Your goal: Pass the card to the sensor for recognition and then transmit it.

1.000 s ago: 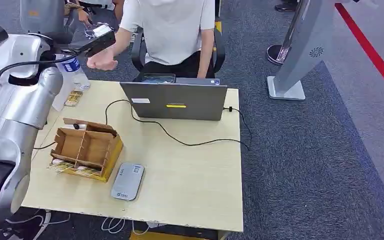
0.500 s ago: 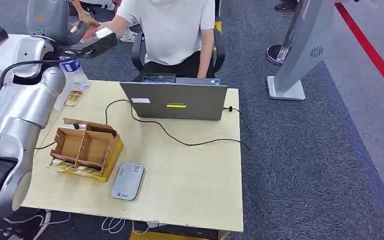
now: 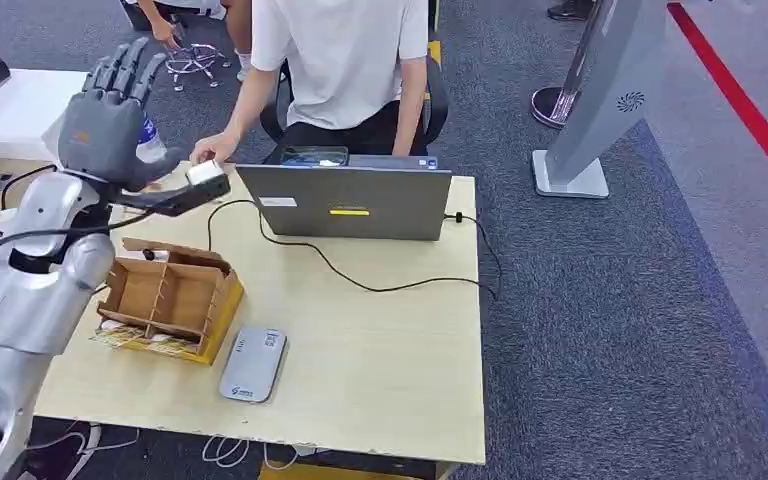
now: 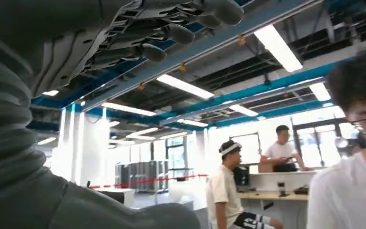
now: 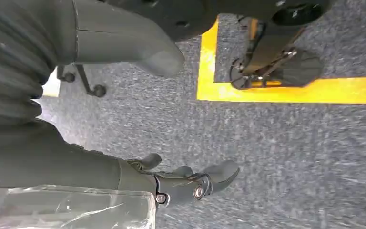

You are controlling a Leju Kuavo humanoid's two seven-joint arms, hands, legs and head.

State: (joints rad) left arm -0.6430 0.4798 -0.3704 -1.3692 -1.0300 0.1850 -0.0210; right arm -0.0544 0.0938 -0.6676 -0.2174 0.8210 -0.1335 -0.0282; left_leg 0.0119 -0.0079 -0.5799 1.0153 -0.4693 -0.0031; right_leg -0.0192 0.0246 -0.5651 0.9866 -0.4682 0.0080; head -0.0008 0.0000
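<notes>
My left hand is raised over the table's far left corner, fingers spread upward and palm empty. In the left wrist view its fingers stretch toward the ceiling with nothing between them and the thumb. A seated person's hand rests at the table's far edge beside the laptop; I cannot tell whether it holds a card. The grey card sensor lies flat near the table's front edge. My right hand hangs over the carpet, holding nothing.
An open cardboard box with compartments stands left of the sensor. A grey laptop sits at the far edge, its black cable trailing across the table. A water bottle stands behind my left hand. A grey kiosk base stands to the right.
My left hand has come down from the top of the picture and spread its fingers. The person's hand has left it and dropped to the table edge by the laptop.
</notes>
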